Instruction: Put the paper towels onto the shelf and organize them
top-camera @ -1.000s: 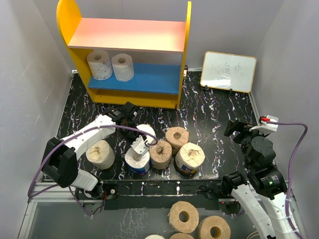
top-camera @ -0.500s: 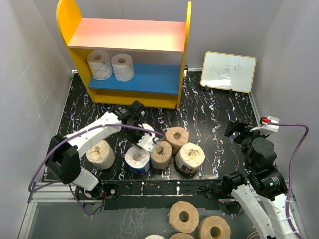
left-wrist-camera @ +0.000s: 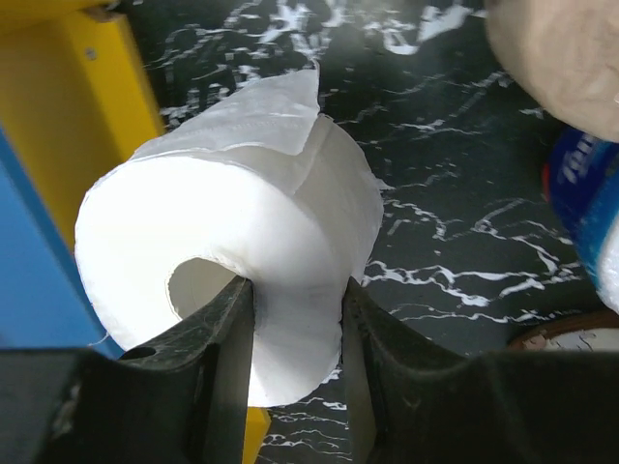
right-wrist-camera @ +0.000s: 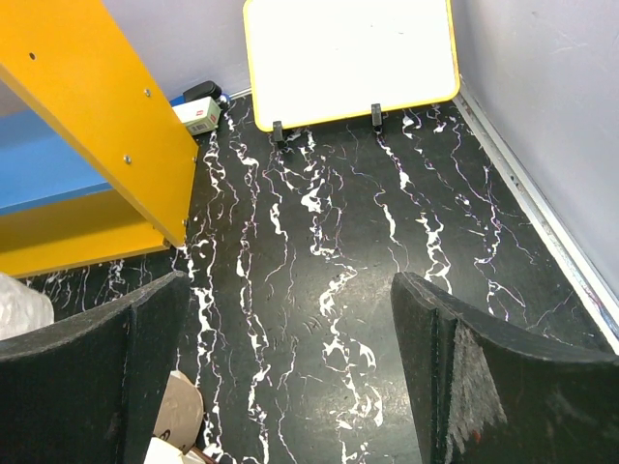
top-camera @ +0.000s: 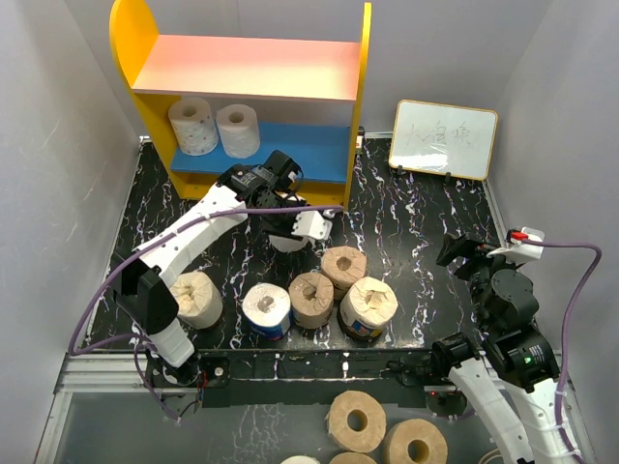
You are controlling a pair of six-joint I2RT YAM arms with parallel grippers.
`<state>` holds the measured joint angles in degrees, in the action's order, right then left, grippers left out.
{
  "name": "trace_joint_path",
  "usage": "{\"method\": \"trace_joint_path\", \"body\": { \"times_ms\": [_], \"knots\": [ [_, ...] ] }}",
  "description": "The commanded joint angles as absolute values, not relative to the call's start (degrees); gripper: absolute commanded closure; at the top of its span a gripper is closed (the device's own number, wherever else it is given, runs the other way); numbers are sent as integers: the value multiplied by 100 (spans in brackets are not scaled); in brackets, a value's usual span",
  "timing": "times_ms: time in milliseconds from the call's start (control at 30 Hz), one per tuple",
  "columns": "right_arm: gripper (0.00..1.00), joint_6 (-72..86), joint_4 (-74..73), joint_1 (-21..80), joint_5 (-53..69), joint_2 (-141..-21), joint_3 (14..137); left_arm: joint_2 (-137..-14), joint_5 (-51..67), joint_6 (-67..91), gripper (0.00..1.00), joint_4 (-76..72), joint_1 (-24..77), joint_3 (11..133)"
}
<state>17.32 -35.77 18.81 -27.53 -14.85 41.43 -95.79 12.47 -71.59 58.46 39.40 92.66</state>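
Paper towels stand on end in a loose row near the 6 o'clock edge of the black marbled table (top-camera: pixel 416 208). From 7 to 5 o'clock they are a tan roll (top-camera: pixel 194 298), a blue-wrapped roll (top-camera: pixel 266 309), a brown roll (top-camera: pixel 311 299) and a dark-labelled roll (top-camera: pixel 368 307). A second brown roll (top-camera: pixel 343 267) sits just behind the last two.

At 4 o'clock the right claw (right-wrist-camera: pixel 290 377) hangs over bare table with its fingers spread wide apart, well away from every roll.

Past the row, towards 11 o'clock, the left arm reaches to the front of the shelf (top-camera: pixel 363 97). The left claw (left-wrist-camera: pixel 293 300) is clamped on a white roll (left-wrist-camera: pixel 222 203). One finger sits inside the hollow core and the other presses the outer wrap, so the roll's wall is pinched between them. This roll is held roughly upright with the core facing the wrist camera and a loose sheet edge across its top. It is just beside the shelf's yellow and blue front. Whether it rests on the table cannot be told.

Further back, on the blue lower board, two more white rolls stand upright side by side at the left end: a dotted one (top-camera: pixel 193 126) and a plain one (top-camera: pixel 238 130). The pink upper board (top-camera: pixel 247 66) is above them.

At 1 o'clock a small whiteboard (top-camera: pixel 444 138) leans near the back wall, to the right of the shelf.
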Motion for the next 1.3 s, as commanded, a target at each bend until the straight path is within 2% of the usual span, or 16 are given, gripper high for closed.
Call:
{"method": "trace_joint_path", "body": {
  "times_ms": [0,100,267,767,1167,1200,1267],
  "knots": [
    [16,1750,-3313,1906,-2858,-1430,4148,-9141,693,-6512,100,4951,3946,9540],
    [16,1754,-3313,1903,-2852,-1442,4148,-8927,299,-6424,100,4301,3941,9469],
    [16,1765,-3320,1907,-2878,-1391,4148,-9075,-161,-6717,100,4210,3891,9892],
    [16,1763,-3324,1907,-2881,-1335,4150,-10819,196,-6882,100,4692,2803,12073],
    [16,1750,-3316,1907,-2856,-1327,4151,-11114,204,-6776,100,3880,2769,11705],
    [16,1749,-3315,1906,-2856,-1327,4149,-11079,157,-6716,98,3669,2769,11601],
    [16,1746,-3316,1907,-2856,-1326,4148,-10978,80,-6636,84,3278,2769,11383]
  ]
}}
